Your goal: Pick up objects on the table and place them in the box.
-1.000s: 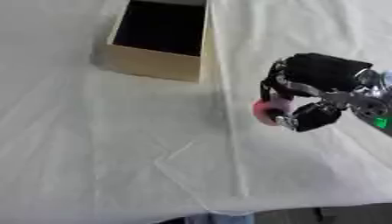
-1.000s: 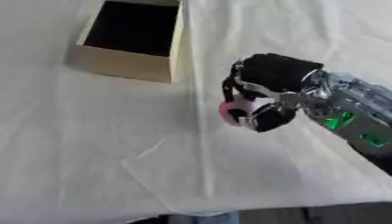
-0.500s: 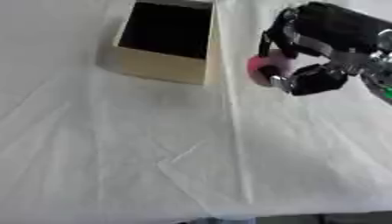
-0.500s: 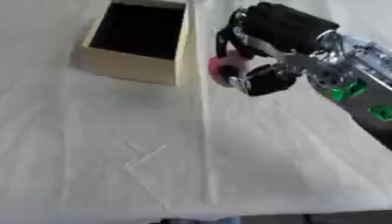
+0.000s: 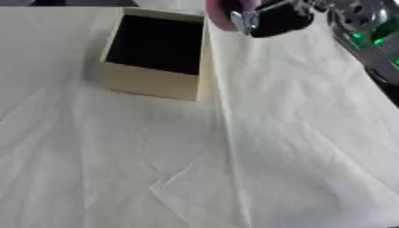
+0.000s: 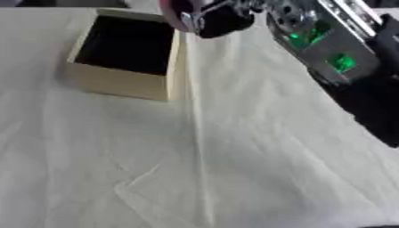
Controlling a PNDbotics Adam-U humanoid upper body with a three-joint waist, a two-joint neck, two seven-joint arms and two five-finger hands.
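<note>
The right hand (image 5: 273, 18) is up at the top edge of the view. Its black fingers (image 6: 214, 22) are curled in and pinch a small pink thing (image 5: 221, 15). Only part of the pink thing shows, because the top edge of the view cuts it off. It looks round, but its exact shape is hard to make out.

The box (image 5: 156, 55) sits on the bench (image 5: 195, 169), down and to the left of the fingers. It is tan on the outside and dark inside, and it is open at the top. The pink thing hangs just past the box's right wall, near its far corner, and it is not inside the box. A white cloth with folds in it covers the bench. The arm (image 6: 335, 58) has green lights on it and runs off to the right.

A second ago the hand held the pink thing low over the cloth, well off to the right of the box. Half a second ago it was higher and nearer the box. Now it is right beside the box's top corner.
</note>
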